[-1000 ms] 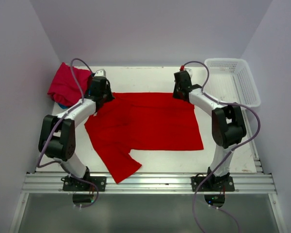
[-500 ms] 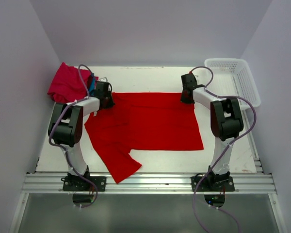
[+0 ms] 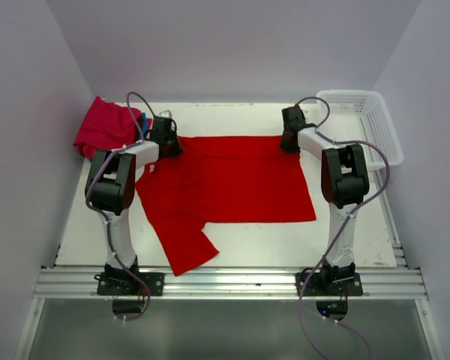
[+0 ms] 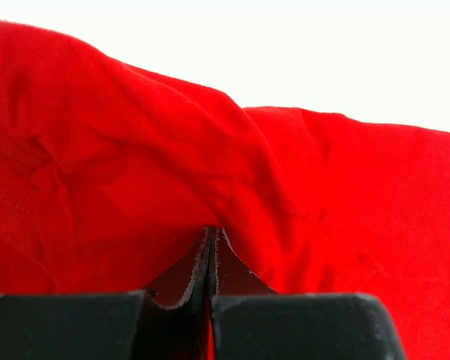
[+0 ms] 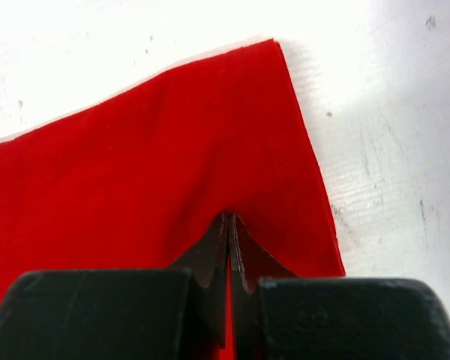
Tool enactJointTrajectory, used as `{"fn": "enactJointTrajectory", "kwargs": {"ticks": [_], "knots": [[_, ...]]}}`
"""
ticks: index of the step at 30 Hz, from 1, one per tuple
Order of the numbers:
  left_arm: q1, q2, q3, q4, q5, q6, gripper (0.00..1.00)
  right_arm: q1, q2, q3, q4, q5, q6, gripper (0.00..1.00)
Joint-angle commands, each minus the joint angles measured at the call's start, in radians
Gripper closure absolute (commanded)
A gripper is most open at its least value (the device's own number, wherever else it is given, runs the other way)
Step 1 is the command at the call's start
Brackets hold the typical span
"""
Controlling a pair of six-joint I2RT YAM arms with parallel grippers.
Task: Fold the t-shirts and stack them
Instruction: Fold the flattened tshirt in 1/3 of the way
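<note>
Overhead; wrist close-ups; shared red t-shirt (image 3: 232, 180)

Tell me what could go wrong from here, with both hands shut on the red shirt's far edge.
1. The left hand pinches a bunched ridge of the red shirt, while the right hand holds a flat corner; the fold may come out skewed.
2. The sleeve juts toward the near edge and could stick out of the fold.
3. The pink shirt sits close to the left hand and might snag.

Red t-shirt (image 3: 232, 180) flat (crimson one (image 3: 101, 129) bunched)
</note>
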State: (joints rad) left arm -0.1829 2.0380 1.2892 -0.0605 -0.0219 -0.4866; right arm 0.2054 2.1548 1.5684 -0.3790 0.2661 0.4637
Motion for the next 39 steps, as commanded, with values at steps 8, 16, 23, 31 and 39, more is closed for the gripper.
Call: {"fn": "enactJointTrajectory", "kwargs": {"ticks": [8, 16, 23, 31, 39], "knots": [[0.017, 0.243, 0.318, -0.07, 0.167, 0.013, 1.0, -0.061, 0.138, 0.191, -0.142, -0.036, 0.001, 1.0], [0.033, 0.329, 0.47, -0.122, 0.183, 0.016, 1.0, -0.109, 0.194, 0.338, -0.208, 0.007, -0.028, 1.0], [0.06, 0.289, 0.43, -0.14, 0.149, 0.013, 1.0, -0.152, 0.198, 0.375, -0.228, 0.021, -0.025, 1.0], [0.069, 0.228, 0.346, -0.052, 0.146, 0.005, 1.0, -0.158, 0.202, 0.381, -0.186, -0.027, -0.036, 1.0], [0.069, 0.122, 0.292, 0.154, 0.175, 0.019, 1.0, -0.155, 0.045, 0.2, 0.067, -0.071, -0.053, 1.0]]}}
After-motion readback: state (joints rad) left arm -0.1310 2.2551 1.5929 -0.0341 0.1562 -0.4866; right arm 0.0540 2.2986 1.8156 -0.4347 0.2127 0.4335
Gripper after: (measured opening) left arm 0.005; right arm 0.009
